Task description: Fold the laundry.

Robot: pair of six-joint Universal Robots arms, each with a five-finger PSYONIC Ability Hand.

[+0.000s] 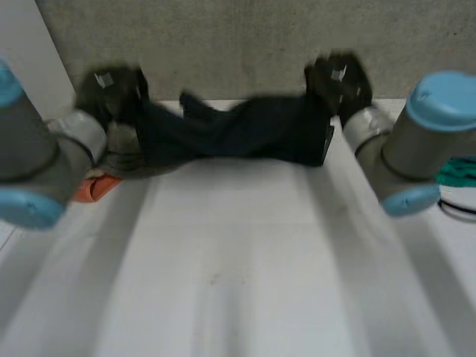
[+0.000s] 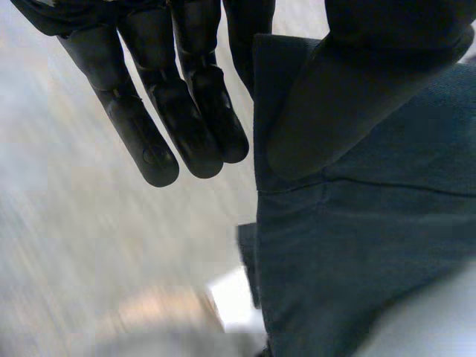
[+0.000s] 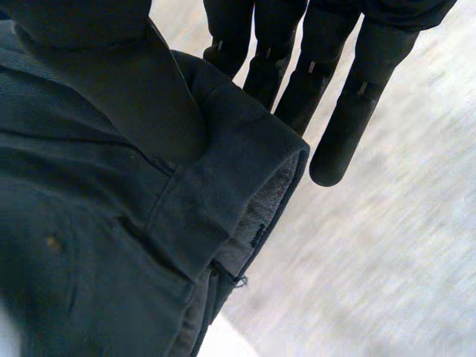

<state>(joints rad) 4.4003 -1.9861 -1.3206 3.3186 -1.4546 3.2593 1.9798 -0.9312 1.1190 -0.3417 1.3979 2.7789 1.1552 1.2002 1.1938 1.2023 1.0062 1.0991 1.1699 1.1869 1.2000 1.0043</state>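
A dark navy garment [image 1: 245, 130] hangs stretched between my two hands above the far part of the white table [image 1: 238, 253]. My left hand [image 1: 111, 89] holds its left end: in the left wrist view the thumb [image 2: 349, 97] presses the cloth's hemmed edge [image 2: 357, 245] against the fingers [image 2: 186, 111]. My right hand [image 1: 338, 78] holds the right end. There the thumb [image 3: 126, 82] pins a thick seamed band [image 3: 223, 193] of the garment against the fingers [image 3: 349, 104]. The cloth sags slightly in the middle and its lower edge is near the tabletop.
An orange item [image 1: 97, 186] and a grey heap [image 1: 126, 152] lie at the table's left, under the left arm. A teal cloth [image 1: 461, 171] sits at the far right. A grey wall [image 1: 238, 37] stands behind the table.
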